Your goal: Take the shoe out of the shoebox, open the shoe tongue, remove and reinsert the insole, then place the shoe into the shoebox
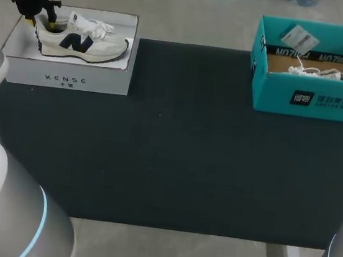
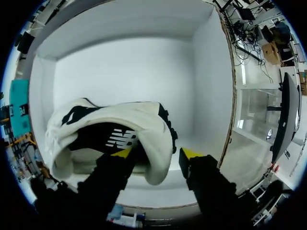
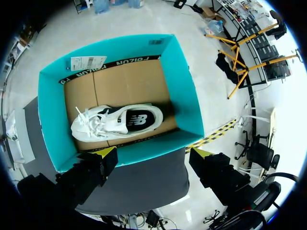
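Two open shoeboxes at the far corners of a dark table mat (image 1: 174,154), well apart.

White box (image 1: 71,80), far left: cream shoe (image 1: 85,42) with a navy side mark, sole down on the box floor, toe toward the middle of the table, heel toward the left arm.

Left gripper (image 2: 156,154) over that heel, fingers spread. One yellow tip down inside the collar opening, the other outside the back of the heel, with a sliver of white box floor between it and the shoe. Inner finger's contact hidden by the collar, so probably straddling the heel wall, not pinching it.

Reason for this placing, judged from the task: heel wall as the one stiff, thin edge fit for a two-finger pinch and a lift out of the box, with laces and tongue left undisturbed.

Teal box (image 1: 313,99), far right: second pale shoe (image 3: 120,120) on the cardboard floor, paper tag (image 3: 88,62) against the far wall.

Right gripper (image 3: 156,155) high above one long wall of the teal box, fingers wide apart, holding and touching nothing. Likely parked clear of the left arm's working space.

Stage, by judgement: very start, with the shoe not yet out of its box and the tongue and insole untouched.
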`<state>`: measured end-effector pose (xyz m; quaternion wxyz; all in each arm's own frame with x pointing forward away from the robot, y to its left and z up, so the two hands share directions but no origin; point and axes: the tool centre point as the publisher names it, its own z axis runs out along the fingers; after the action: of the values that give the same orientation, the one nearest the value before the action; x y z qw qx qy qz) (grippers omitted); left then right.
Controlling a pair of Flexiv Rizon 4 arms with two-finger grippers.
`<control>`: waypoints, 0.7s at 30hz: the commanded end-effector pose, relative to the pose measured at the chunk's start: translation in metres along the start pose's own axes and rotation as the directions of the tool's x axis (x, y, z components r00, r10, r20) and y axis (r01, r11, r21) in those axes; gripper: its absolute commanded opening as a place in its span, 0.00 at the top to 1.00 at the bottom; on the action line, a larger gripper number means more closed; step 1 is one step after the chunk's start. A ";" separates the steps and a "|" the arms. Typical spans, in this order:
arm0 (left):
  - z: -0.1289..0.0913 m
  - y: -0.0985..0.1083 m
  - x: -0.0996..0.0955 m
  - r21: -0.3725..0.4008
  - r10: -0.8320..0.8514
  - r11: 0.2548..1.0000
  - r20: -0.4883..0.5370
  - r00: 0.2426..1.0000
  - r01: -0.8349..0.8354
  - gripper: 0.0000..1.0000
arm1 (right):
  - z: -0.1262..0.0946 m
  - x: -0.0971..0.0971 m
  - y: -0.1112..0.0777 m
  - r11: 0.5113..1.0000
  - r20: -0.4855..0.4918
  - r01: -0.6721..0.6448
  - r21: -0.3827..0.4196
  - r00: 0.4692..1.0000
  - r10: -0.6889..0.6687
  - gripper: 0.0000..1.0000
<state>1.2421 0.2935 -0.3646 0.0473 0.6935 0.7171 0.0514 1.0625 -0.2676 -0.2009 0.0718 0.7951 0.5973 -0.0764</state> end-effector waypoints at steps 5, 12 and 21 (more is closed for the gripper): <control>0.001 0.003 0.003 0.400 0.029 0.916 -0.013 1.000 -0.021 0.84 | 0.000 0.000 0.000 1.000 -0.001 -0.001 -0.001 1.000 0.001 0.00; -0.002 -0.002 0.003 0.397 0.035 0.917 -0.018 0.999 -0.025 0.95 | 0.000 0.000 0.000 1.000 -0.001 -0.001 -0.001 1.000 0.001 0.00; -0.014 -0.006 0.004 0.362 0.046 0.932 -0.035 0.998 -0.031 1.00 | 0.000 0.000 0.000 1.000 -0.001 -0.001 -0.001 1.000 0.001 0.00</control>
<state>1.2306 0.2956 -0.3631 0.0151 0.7080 0.7045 0.0468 1.0625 -0.2676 -0.2009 0.0717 0.7951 0.5973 -0.0764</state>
